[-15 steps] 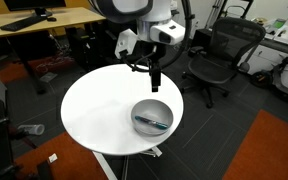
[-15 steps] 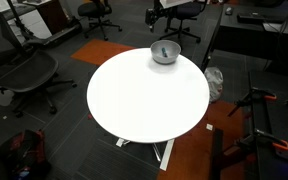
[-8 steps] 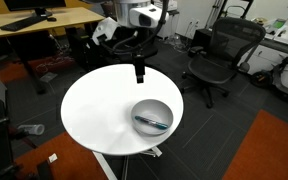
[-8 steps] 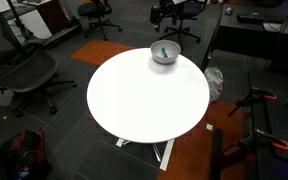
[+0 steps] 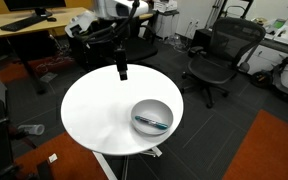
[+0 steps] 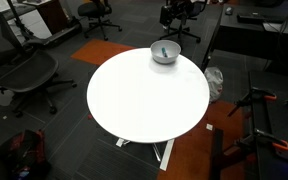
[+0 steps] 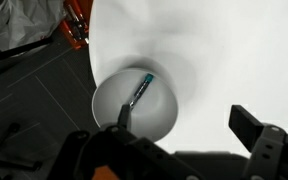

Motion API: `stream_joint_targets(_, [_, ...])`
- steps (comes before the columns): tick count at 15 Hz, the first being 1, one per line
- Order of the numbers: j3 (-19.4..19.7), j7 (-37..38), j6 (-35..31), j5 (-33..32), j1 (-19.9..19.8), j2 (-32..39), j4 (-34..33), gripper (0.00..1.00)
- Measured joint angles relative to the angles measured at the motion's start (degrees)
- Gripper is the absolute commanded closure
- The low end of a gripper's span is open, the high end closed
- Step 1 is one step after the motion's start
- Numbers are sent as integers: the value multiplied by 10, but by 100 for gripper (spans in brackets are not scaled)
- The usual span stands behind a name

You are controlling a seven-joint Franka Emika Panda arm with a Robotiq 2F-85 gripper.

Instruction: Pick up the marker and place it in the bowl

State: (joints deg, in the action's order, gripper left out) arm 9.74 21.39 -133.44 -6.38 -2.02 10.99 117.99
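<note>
Quick headcount: one marker (image 7: 141,92), one bowl (image 7: 109,98), one round white table (image 5: 92,112), one gripper (image 5: 122,70).

The marker is in the bowl. In the wrist view it lies slanted across the inside, blue end toward the top of the picture and dark end toward the bottom. In an exterior view it shows as a thin dark-and-blue stick (image 5: 153,124) in the near half of the bowl (image 5: 140,106). In the view from across the room, the bowl (image 6: 157,56) sits at the table's (image 6: 144,105) far edge with a small dark-blue streak inside. That's all I can make out of the marker from there.

The gripper hangs over the back part of the table, well apart from the bowl, and isn't touching either one. In the wrist view I count two fingers (image 7: 256,138) spread wide apart, and nothing is held between them.

Other stuff: two black office chairs stand behind the table, with one wooden desk (image 5: 44,18) off to the side. From the far view I can count at least two office chairs, one beside the table (image 6: 26,66) and one further back (image 6: 98,12). Some orange clutter (image 7: 74,25) is on the floor next to the table in the wrist view.
</note>
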Motion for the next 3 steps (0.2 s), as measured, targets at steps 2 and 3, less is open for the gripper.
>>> stream_joint_targets(2, [-3, 0, 0, -4, 2, -16, 17, 0])
stream_joint_targets(3, [-4, 0, 0, -4, 3, -20, 21, 0])
